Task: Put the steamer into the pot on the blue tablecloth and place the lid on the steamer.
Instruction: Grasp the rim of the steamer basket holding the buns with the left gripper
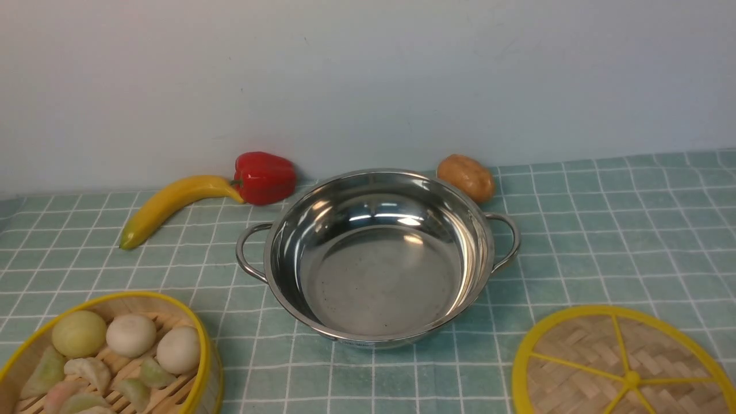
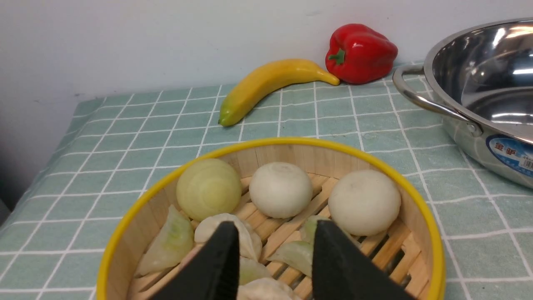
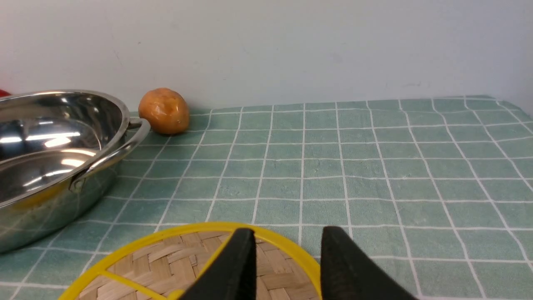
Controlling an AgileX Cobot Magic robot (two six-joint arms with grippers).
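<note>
Pot (image 1: 287,253): shiny steel, on gridded tablecloth (image 1: 604,230).
Steamer (image 1: 202,345): slatted bamboo, front-left of pot.
Lid (image 1: 581,368): flat woven disc, front-right of pot.
Left gripper (image 2: 275,225): released, over steamer.
Right gripper (image 3: 287,231): released, over lid.

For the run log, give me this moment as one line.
steamer: on cloth, left of pot | pot: empty | lid: on cloth, right | both jaws: open, empty

A yellow banana (image 1: 172,204) with a green tip lies at the back left, its other end just beside a glossy red pepper (image 1: 264,177) near the pale wall (image 1: 368,75). Well apart to the right, a brownish potato (image 1: 467,177) sits by the same wall.
</note>
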